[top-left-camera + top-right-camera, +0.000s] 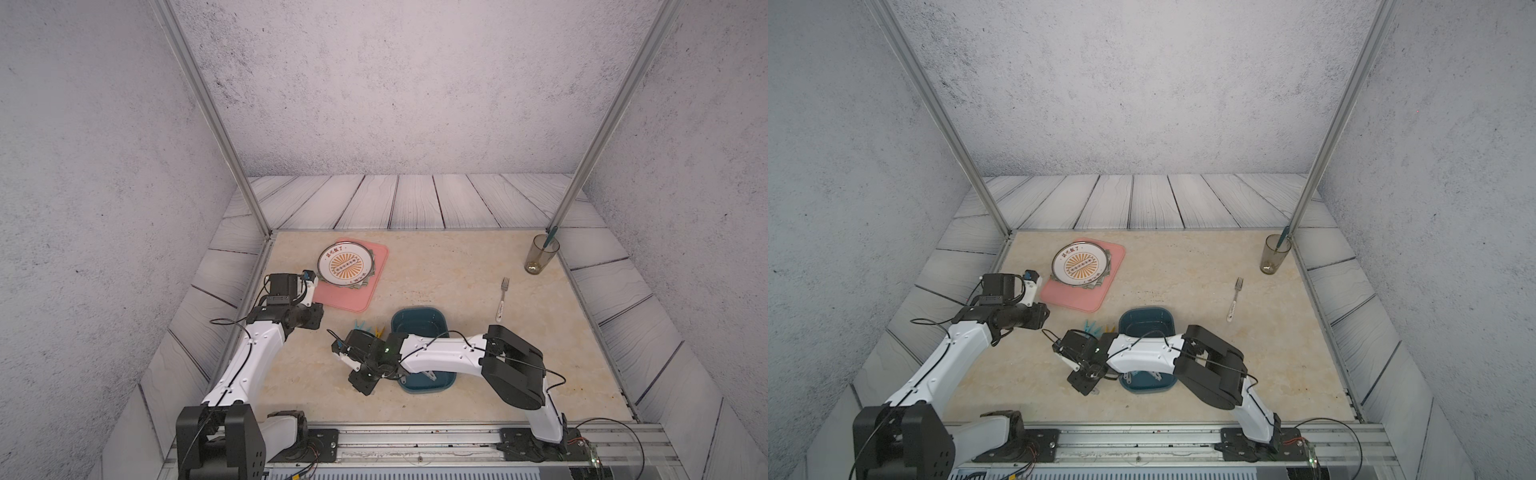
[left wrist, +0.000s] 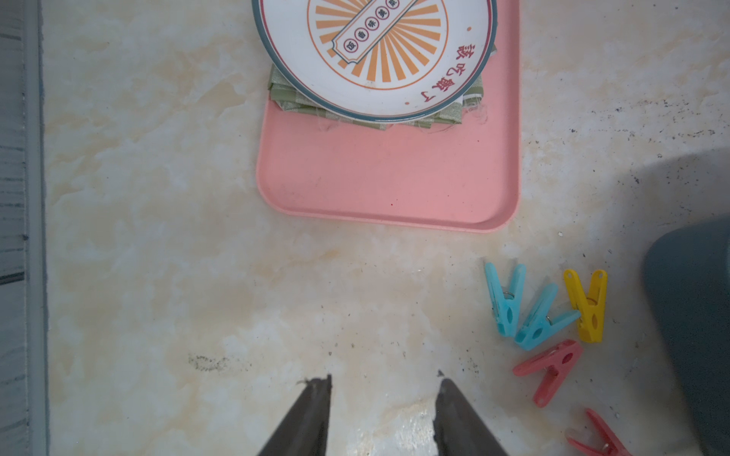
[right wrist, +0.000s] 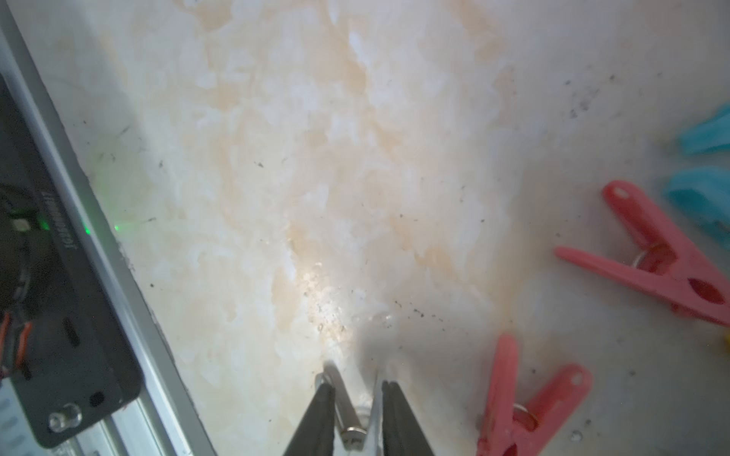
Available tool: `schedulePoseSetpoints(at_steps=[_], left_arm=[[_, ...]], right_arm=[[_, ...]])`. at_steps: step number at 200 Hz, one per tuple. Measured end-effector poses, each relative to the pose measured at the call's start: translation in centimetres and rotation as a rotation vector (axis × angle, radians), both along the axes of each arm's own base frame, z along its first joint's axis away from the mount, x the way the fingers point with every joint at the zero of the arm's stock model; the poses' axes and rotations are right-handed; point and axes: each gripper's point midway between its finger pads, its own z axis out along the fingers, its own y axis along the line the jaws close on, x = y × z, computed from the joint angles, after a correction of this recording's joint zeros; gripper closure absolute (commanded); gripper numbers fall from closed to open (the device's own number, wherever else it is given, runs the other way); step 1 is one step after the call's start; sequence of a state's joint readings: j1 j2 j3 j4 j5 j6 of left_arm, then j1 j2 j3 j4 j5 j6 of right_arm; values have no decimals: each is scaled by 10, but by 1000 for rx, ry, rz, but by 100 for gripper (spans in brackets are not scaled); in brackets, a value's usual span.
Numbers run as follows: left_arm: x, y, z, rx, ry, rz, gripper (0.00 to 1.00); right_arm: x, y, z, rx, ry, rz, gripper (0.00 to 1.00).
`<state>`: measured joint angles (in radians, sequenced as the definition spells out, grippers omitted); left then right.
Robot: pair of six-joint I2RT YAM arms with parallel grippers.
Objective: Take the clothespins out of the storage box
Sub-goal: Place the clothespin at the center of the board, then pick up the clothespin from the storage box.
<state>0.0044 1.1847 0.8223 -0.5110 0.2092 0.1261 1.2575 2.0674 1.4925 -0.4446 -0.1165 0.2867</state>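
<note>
Right gripper (image 3: 355,385), barely parted, brackets a grey clothespin (image 3: 348,418), grip unclear; left gripper (image 2: 383,380) hangs half-open over the table (image 2: 158,237).

The plate (image 2: 395,94) has four big red Chinese signs near its rim: 該吃飯了. In the left wrist view they are turned on their side. In both top views they sit along the far edge of the plate, small but still there to see. Across the middle of the plate runs a slanted band with a row of little red circles. Each circle holds one Chinese sign, and these are too small to read well.

The black box (image 3: 59,316) by the rail has a line of grey letters. They are too blurry to read.

The fork (image 1: 503,299) has tiny marks on its white handle, too small to read.
</note>
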Motion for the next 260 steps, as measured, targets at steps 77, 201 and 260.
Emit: schedulePoseSetpoints(at_steps=[77,201,260], left_arm=[[-6,-19,2,-90,14,-72,51],[-10,-27,6,-118,6,-113,51],[-10,-27,7,-121,6,-115,51]], right_arm=[[33,-46,73,46,-71,-89,68],[85,-146,37,-70,145,-890,65],[77,-148,21,-69,255,-1114,63]])
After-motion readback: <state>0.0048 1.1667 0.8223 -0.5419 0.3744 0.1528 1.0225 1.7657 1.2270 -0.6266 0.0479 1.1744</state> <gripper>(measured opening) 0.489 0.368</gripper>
